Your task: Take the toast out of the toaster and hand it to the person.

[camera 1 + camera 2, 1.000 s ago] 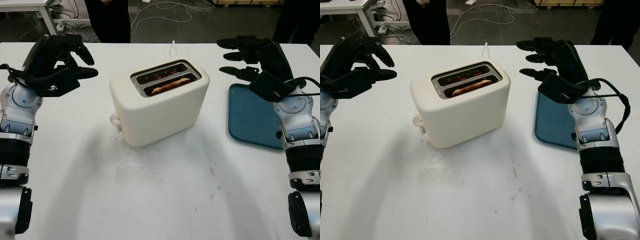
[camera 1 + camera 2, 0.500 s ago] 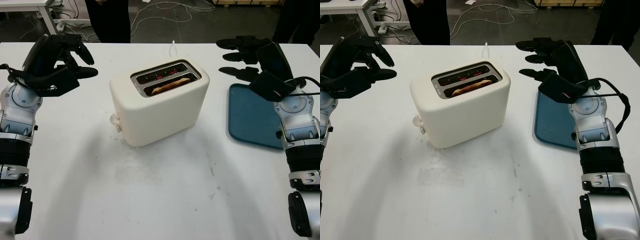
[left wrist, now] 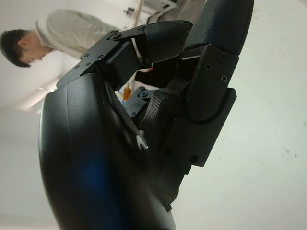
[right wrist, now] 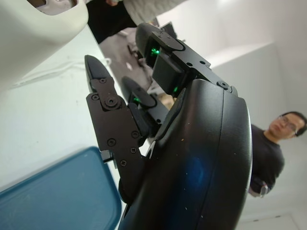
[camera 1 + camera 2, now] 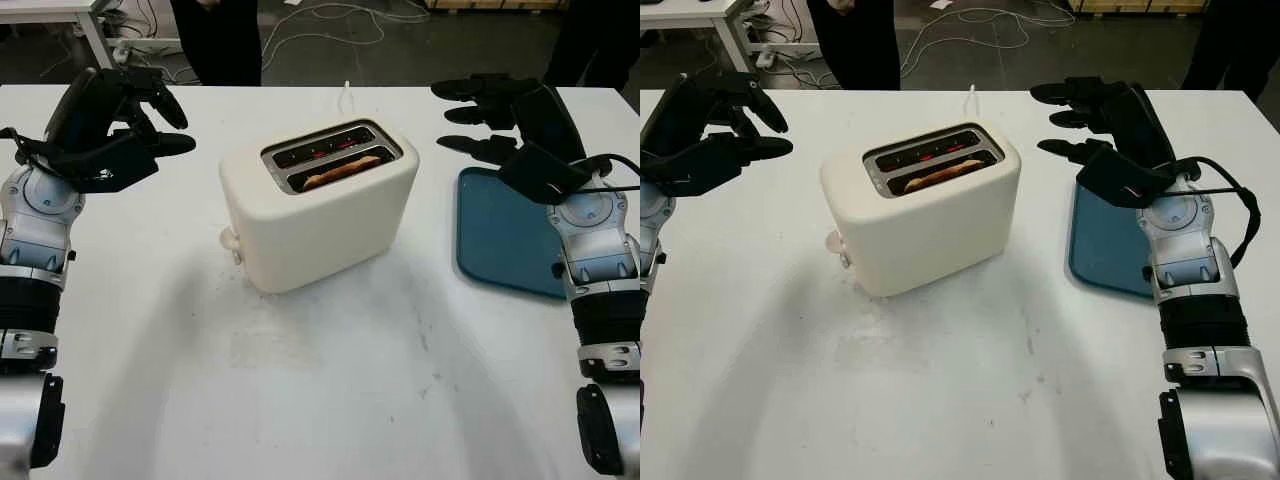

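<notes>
toast (image 5: pixel 340 171) in toaster (image 5: pixel 318 205) slot

Only the top edge of the toast (image 5: pixel 341 171) is seen above the toaster (image 5: pixel 318 205) slot, the blue tray (image 5: pixel 505 236) is partly covered by the right hand (image 5: pixel 500 118), and the person (image 5: pixel 215 40) beyond the far table edge is cropped.

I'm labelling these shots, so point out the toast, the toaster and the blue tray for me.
toast (image 5: pixel 340 172), left eye view, on its browned top edge showing in the front slot.
toaster (image 5: pixel 320 225), left eye view, on its cream front wall.
blue tray (image 5: pixel 505 240), left eye view, on its bare middle.
</notes>
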`<move>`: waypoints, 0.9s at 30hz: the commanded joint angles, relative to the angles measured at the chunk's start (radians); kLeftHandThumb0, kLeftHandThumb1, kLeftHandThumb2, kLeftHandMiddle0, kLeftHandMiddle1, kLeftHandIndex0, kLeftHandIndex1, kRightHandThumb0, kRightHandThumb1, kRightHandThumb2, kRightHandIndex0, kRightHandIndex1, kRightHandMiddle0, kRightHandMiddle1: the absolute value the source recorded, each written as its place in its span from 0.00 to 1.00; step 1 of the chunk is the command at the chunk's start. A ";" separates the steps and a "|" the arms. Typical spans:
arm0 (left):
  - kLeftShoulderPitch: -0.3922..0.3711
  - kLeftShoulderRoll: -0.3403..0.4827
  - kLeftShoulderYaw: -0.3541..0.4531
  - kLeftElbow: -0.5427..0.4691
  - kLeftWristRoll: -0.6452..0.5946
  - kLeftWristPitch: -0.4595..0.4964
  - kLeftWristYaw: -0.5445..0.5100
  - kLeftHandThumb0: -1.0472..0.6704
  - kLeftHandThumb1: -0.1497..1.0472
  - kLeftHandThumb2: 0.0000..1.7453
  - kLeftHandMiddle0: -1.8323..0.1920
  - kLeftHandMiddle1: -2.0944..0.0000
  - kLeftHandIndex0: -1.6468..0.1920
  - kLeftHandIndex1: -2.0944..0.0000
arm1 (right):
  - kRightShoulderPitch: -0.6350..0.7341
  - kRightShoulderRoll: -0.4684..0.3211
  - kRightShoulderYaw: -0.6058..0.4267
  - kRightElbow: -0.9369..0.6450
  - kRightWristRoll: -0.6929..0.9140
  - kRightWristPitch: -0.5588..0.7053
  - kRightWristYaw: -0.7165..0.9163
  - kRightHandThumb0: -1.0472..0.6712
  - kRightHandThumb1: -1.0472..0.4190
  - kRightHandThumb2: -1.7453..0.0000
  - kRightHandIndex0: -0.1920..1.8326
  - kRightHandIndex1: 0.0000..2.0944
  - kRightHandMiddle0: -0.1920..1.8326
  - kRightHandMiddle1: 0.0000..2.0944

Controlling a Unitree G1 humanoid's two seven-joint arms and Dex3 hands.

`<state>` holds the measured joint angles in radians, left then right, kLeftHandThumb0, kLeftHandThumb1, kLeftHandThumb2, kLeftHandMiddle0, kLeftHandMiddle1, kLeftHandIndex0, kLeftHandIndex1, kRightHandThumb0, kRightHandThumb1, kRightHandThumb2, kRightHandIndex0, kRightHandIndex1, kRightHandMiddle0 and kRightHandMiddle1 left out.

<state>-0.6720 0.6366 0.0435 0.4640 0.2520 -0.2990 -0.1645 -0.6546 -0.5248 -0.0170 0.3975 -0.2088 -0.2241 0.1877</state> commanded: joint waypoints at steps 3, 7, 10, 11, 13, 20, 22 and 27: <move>0.004 0.007 0.006 0.011 -0.005 -0.023 0.005 0.00 0.86 0.00 0.43 0.43 0.45 0.42 | 0.008 0.008 -0.003 0.010 0.006 -0.016 -0.007 0.49 0.15 1.00 0.54 0.00 0.49 0.00; 0.004 0.005 0.006 0.001 -0.004 -0.001 0.002 0.00 0.86 0.00 0.43 0.43 0.45 0.42 | 0.008 0.008 -0.004 0.011 0.009 -0.013 -0.004 0.48 0.15 1.00 0.54 0.00 0.49 0.00; 0.004 0.004 0.007 0.005 -0.009 -0.016 0.002 0.00 0.85 0.00 0.43 0.43 0.45 0.42 | 0.008 0.006 -0.002 0.015 0.003 -0.022 -0.010 0.48 0.15 1.00 0.54 0.00 0.49 0.00; 0.003 0.004 0.006 0.007 -0.007 -0.018 0.004 0.00 0.86 0.00 0.43 0.43 0.45 0.42 | 0.005 0.008 -0.003 0.022 0.009 -0.030 -0.006 0.48 0.15 1.00 0.54 0.00 0.49 0.00; 0.002 0.005 0.005 0.006 -0.003 -0.014 0.006 0.00 0.86 0.00 0.43 0.43 0.45 0.42 | 0.002 0.011 -0.005 0.031 0.017 -0.040 -0.004 0.49 0.15 1.00 0.54 0.00 0.49 0.00; 0.003 0.002 0.009 0.001 -0.013 -0.002 0.000 0.00 0.85 0.00 0.43 0.43 0.45 0.42 | 0.000 0.014 -0.001 0.033 0.010 -0.035 -0.015 0.48 0.16 1.00 0.55 0.00 0.49 0.00; 0.002 0.003 0.008 0.007 -0.009 -0.016 0.007 0.00 0.85 0.00 0.43 0.43 0.45 0.42 | 0.004 0.012 -0.002 0.020 0.008 -0.024 -0.012 0.48 0.16 1.00 0.55 0.00 0.49 0.00; 0.002 0.007 0.005 0.008 -0.006 -0.016 0.003 0.00 0.86 0.00 0.43 0.43 0.45 0.42 | 0.003 0.010 -0.002 0.026 0.009 -0.034 -0.012 0.49 0.16 1.00 0.54 0.00 0.49 0.00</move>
<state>-0.6720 0.6366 0.0435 0.4687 0.2503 -0.3065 -0.1646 -0.6547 -0.5192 -0.0170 0.4310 -0.2002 -0.2492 0.1838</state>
